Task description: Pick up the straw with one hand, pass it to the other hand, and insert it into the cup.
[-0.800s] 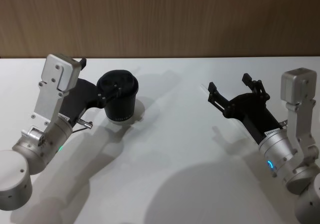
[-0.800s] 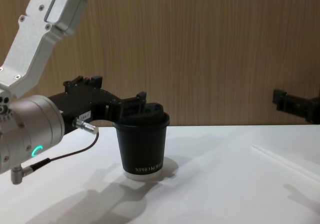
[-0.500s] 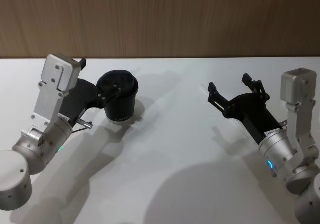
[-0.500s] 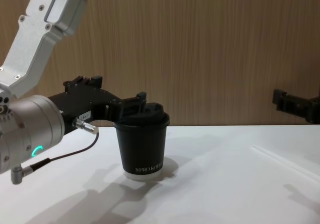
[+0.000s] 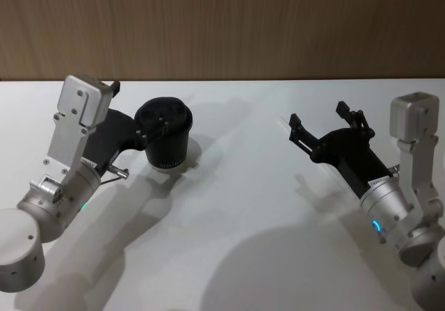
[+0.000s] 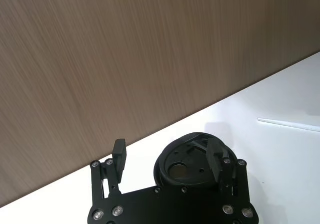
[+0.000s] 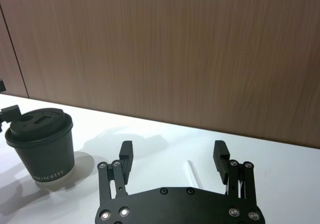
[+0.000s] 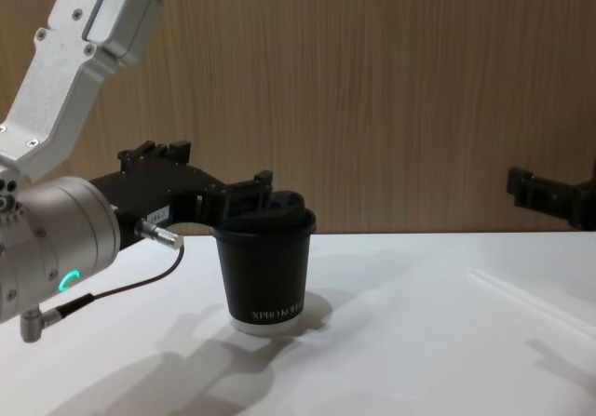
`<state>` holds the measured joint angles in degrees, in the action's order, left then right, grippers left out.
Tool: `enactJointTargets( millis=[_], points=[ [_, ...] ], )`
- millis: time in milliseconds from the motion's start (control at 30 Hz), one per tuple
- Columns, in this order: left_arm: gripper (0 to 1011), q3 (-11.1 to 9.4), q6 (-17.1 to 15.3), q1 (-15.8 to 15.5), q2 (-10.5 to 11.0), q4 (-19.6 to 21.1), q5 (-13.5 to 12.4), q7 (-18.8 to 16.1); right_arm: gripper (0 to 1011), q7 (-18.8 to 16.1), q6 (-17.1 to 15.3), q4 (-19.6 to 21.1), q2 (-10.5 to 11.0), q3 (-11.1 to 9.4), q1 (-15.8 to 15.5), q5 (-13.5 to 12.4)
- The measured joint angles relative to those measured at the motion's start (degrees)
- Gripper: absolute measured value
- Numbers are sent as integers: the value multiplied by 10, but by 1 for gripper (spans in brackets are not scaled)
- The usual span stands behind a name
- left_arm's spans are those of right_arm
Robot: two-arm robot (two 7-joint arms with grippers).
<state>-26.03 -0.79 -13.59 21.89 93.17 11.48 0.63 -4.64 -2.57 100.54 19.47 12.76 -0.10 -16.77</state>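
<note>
- A thin white plastic straw lies flat on the white counter, beneath the right gripper, whose fingers are spread and empty.
- The left gripper, fingers released, sits at the lid of the small black paper cup.

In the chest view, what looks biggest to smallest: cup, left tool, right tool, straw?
1. Cup and left tool: about alike, no ranking.
2. Right tool, cut off at the edge.
3. Straw: long, but thinnest.
</note>
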Motion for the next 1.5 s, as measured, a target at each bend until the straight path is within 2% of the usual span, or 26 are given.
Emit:
enactJointTargets(
  millis=[467, 900, 1133, 1500],
  points=[
    [1003, 0, 0, 0, 0, 0, 0, 0, 1001, -36, -59, -49, 9, -10, 45, -26],
    [1003, 0, 0, 0, 0, 0, 0, 0, 1001, -34, -107, -90, 16, -32, 64, -32],
    [1003, 0, 0, 0, 0, 0, 0, 0, 1001, -37, -115, -100, 26, -38, 61, -28],
    [1003, 0, 0, 0, 0, 0, 0, 0, 1001, -68, -111, -107, 47, -43, 53, -24]
  ],
)
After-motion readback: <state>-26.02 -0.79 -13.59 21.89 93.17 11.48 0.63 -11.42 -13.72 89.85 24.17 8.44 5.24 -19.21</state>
